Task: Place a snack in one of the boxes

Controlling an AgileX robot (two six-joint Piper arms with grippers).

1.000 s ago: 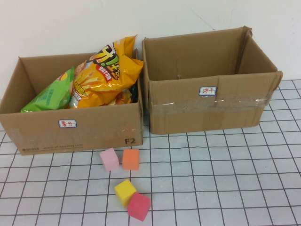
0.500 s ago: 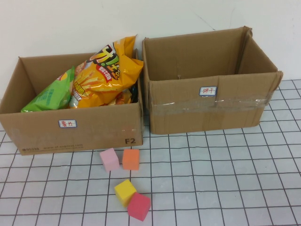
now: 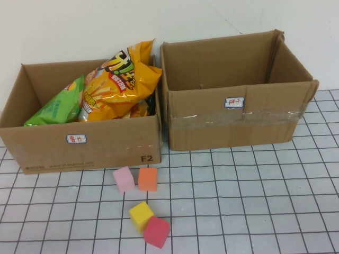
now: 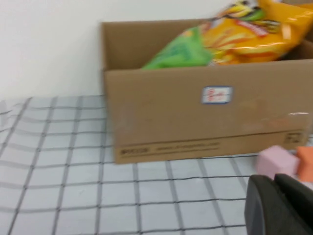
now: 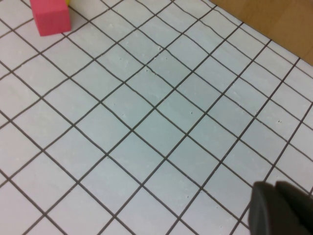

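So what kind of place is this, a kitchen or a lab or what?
Probably a lab test bench: a gridded tabletop, two labelled cardboard boxes, left and right, and foam cubes. Neither gripper shows from above.

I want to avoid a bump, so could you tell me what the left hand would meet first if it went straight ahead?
Probably the left box; depth is unclear.

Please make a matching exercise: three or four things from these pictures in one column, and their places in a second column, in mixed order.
Things:
1. orange snack bag
2. red block
3. pink block
4. right box

Places:
A. touching the yellow block
B. in the left box
C. beside the orange block
D. no snack visible inside

Pairs: 1-B, 2-A, 3-C, 4-D

The left gripper and right gripper show only at their wrist views' edges.
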